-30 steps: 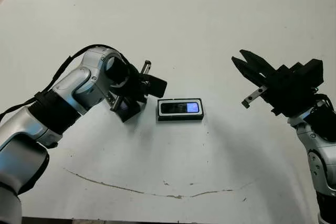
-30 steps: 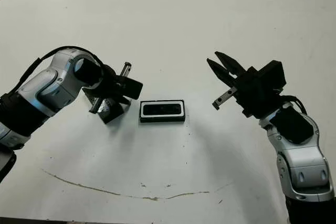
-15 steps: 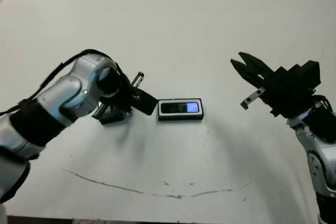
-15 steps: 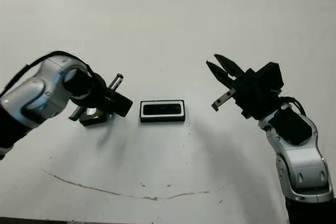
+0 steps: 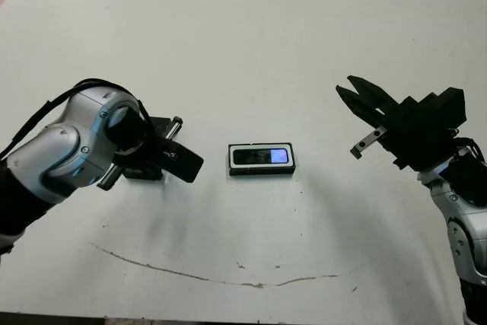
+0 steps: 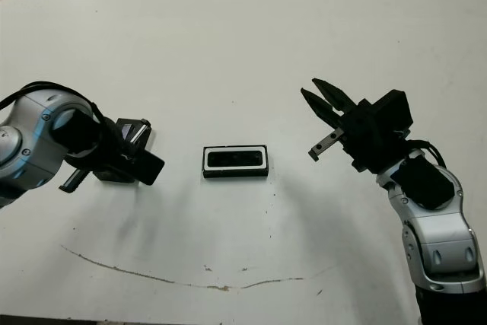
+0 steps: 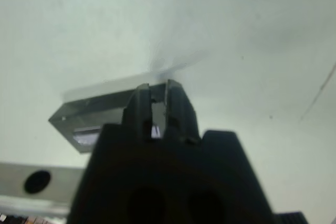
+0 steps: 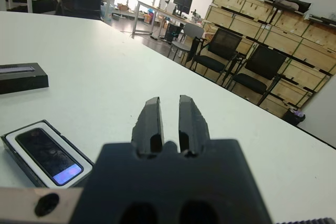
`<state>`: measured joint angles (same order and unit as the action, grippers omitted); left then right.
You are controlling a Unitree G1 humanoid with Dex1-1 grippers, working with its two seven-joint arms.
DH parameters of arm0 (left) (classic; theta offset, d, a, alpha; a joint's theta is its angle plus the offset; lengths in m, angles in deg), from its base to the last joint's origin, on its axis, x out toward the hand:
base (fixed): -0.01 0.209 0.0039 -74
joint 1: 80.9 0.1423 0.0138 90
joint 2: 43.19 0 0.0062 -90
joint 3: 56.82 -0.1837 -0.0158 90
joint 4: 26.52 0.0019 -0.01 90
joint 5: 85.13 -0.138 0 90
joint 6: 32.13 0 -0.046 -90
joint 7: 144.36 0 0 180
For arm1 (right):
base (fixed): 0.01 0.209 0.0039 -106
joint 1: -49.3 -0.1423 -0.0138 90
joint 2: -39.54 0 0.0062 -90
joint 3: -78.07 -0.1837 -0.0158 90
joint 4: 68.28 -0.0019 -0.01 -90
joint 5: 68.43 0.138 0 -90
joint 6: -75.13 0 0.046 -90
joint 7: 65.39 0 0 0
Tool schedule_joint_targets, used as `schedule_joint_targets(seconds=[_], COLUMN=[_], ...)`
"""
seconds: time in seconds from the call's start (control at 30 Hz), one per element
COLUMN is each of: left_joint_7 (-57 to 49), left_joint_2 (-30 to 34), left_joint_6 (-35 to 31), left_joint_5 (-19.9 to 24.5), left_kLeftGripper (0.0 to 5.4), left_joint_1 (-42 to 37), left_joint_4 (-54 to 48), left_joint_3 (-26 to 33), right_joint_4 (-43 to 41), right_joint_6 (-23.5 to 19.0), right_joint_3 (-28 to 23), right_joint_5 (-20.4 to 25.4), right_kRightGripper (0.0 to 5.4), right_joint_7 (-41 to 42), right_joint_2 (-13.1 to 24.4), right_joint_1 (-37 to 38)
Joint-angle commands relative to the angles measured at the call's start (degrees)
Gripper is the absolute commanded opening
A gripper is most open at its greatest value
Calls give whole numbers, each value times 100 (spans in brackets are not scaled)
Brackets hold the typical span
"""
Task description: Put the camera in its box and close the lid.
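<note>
Because the camera [image 5: 261, 157] already lies screen-up inside the box [image 5: 231, 159] at table centre, only the lid [image 8: 21, 77] remains to fit. It rests flat on the table, well apart from the box on my left. My left gripper [image 7: 157, 90] sits at its edge; I cannot tell whether it grips. My right gripper [image 5: 345, 84] hovers parted and empty, clear of the box. One second ago the lid was held tilted just beside the box; it is now lower and further left.
</note>
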<state>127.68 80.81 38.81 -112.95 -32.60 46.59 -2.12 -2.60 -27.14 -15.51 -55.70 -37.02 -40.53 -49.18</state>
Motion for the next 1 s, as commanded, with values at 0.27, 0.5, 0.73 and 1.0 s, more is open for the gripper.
schedule_joint_targets(seconds=[0.27, 0.5, 0.73, 1.0], left_joint_7=[42, -82, -1417, -5766], left_joint_2=[446, 239, -284, -2289], left_joint_6=[-385, -2032, -2677, -1240], left_joint_5=[508, 2724, 4319, 2286], left_kLeftGripper=[0, 0, 0, 0], left_joint_1=[506, 672, 1994, 4689], left_joint_4=[-473, -1772, -2122, -2646], left_joint_3=[815, 2373, 4145, 4616], right_joint_4=[54, 56, 4, 184], right_joint_6=[-20, -25, -194, -146], right_joint_3=[-35, 25, 74, 133], right_joint_5=[-43, -94, -121, -120], right_kRightGripper=[2, 2, 2, 2], right_joint_7=[61, 93, 75, 95], right_joint_2=[117, 164, 224, 143], right_joint_1=[78, 61, 15, -36])
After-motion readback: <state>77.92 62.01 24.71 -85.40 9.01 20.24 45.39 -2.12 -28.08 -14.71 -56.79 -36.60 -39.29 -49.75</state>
